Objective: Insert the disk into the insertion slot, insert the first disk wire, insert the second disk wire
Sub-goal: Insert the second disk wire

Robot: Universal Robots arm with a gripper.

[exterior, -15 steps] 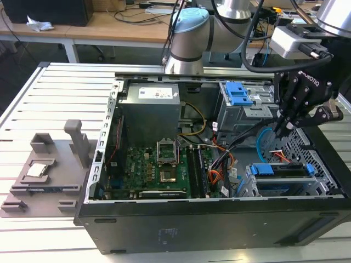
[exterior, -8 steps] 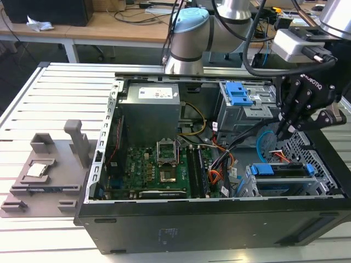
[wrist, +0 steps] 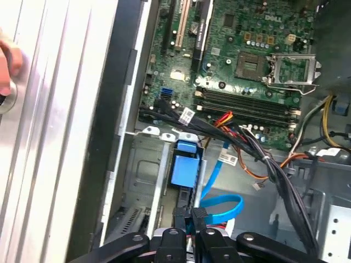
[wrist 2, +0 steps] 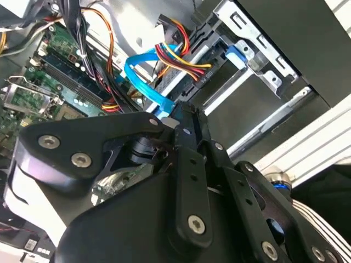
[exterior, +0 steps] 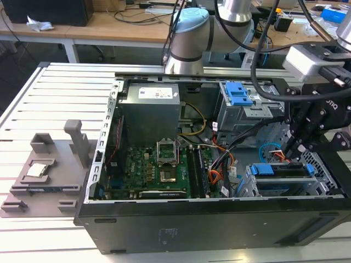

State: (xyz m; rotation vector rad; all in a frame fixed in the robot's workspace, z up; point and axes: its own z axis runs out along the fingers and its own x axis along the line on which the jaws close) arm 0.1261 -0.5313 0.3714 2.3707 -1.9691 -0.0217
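The disk (exterior: pixel 281 171), held in its blue frame (wrist: pixel 184 164), lies inside the silver insertion slot (exterior: pixel 249 187) at the case's front corner on the exterior view's right. My gripper (exterior: pixel 293 150) hangs just above the disk's back end. Its fingertips (wrist 2: pixel 179 121) are closed on the plug end of the second disk wire (wrist 2: pixel 145 82), a light blue cable that loops beside them (wrist: pixel 225 205). The first disk wire (wrist 2: pixel 184 57), a red, yellow and black bundle, runs to a black plug at the disk's edge.
The open case holds a green motherboard (exterior: pixel 159 170), a grey power supply (exterior: pixel 151 107) and a taller bay with a blue latch (exterior: pixel 238 93). Thick black cables (wrist: pixel 263 164) cross beside the slot. A grey fixture (exterior: pixel 44 170) sits outside the case. A hand (wrist: pixel 8 66) shows at the table.
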